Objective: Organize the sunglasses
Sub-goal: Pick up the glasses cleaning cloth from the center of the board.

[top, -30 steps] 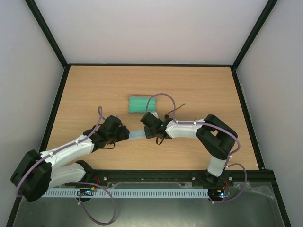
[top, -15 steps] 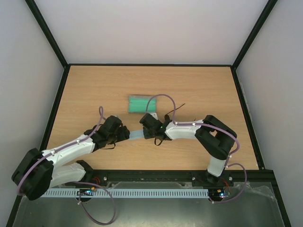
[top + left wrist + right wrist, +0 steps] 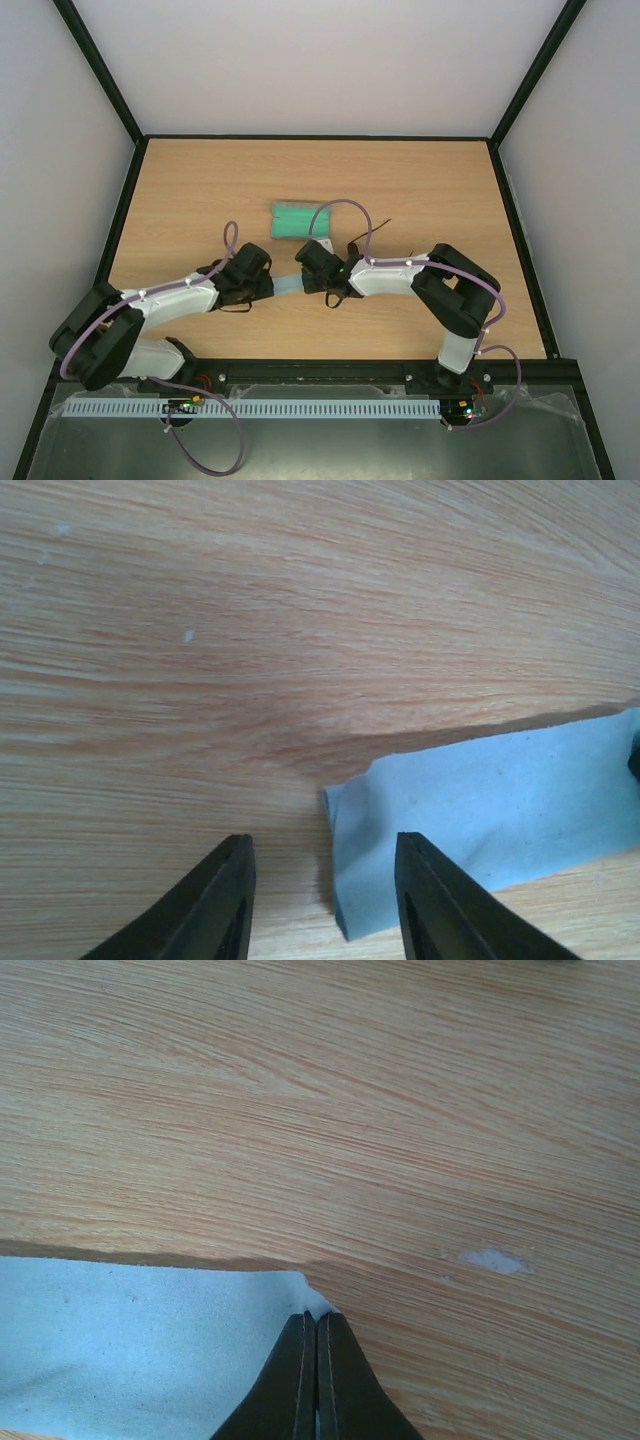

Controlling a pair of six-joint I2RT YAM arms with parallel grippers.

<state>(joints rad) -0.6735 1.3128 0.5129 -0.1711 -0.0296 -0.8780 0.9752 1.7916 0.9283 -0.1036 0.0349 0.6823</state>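
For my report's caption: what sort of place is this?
Probably a robot test bench in a lab: a wooden table enclosed by plain white walls, with a left arm and right arm bolted at its near edge.

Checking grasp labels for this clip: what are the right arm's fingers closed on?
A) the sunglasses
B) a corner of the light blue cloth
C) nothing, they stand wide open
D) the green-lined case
B: in the right wrist view the right fingers are pressed together on the corner of the light blue cloth, which lies on the wooden table.
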